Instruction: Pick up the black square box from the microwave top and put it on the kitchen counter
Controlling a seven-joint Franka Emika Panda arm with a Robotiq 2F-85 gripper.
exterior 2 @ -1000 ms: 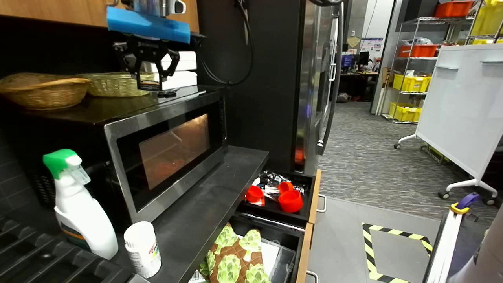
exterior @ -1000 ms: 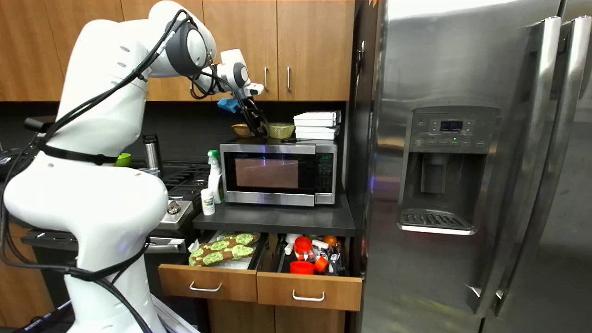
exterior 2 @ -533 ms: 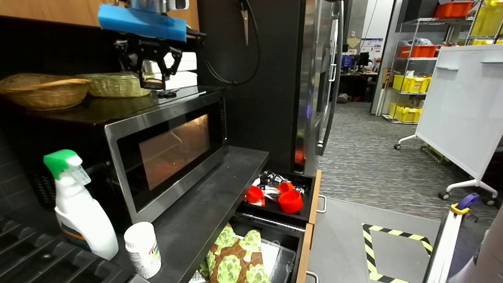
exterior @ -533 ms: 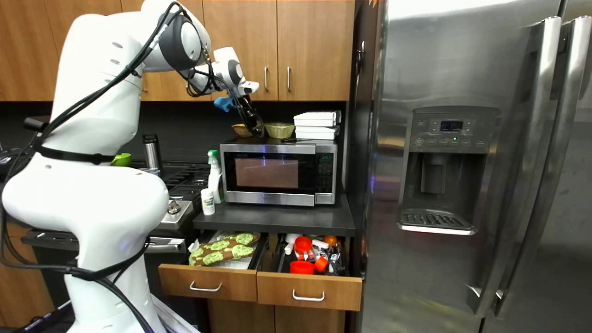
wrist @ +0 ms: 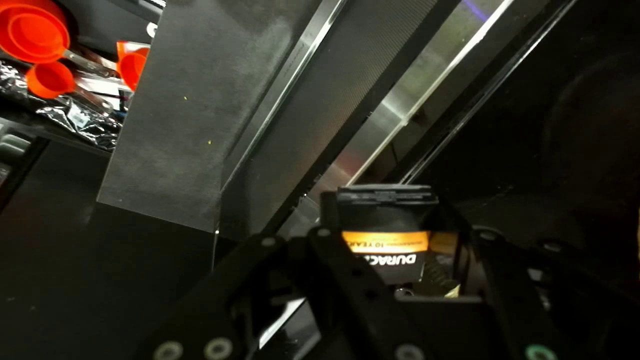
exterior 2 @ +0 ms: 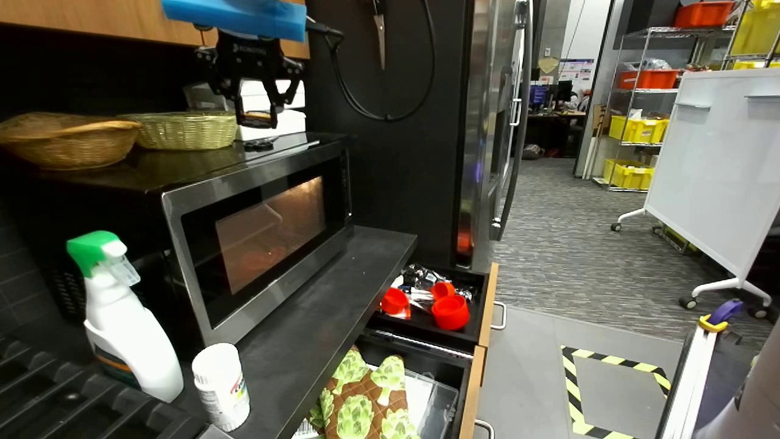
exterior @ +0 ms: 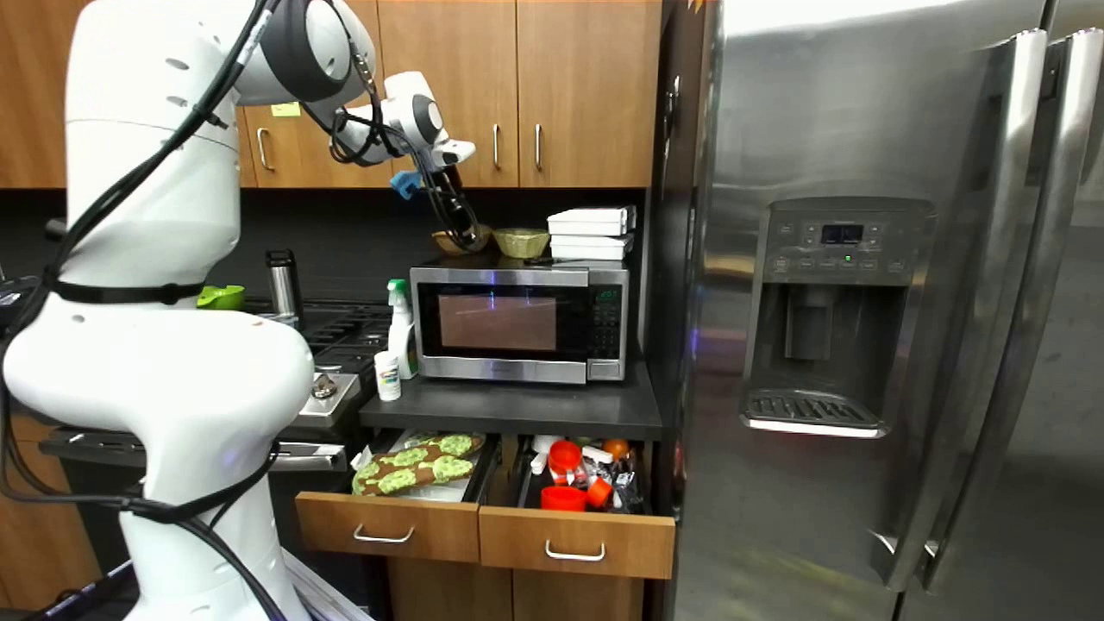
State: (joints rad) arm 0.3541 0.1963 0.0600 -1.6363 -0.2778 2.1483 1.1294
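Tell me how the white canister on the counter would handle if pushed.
The white canister stands upright and looks taller than wide, so a push near its top would probably tip it. Its side is round, so once down it may well roll. Its wall looks like smooth plastic, so it could slip.

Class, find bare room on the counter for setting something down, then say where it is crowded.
Bare: the kitchen counter between the microwave and the edge above the open drawers, from the white canister to the dark panel. Crowded: the end by the stove, where that canister and spray bottle stand.
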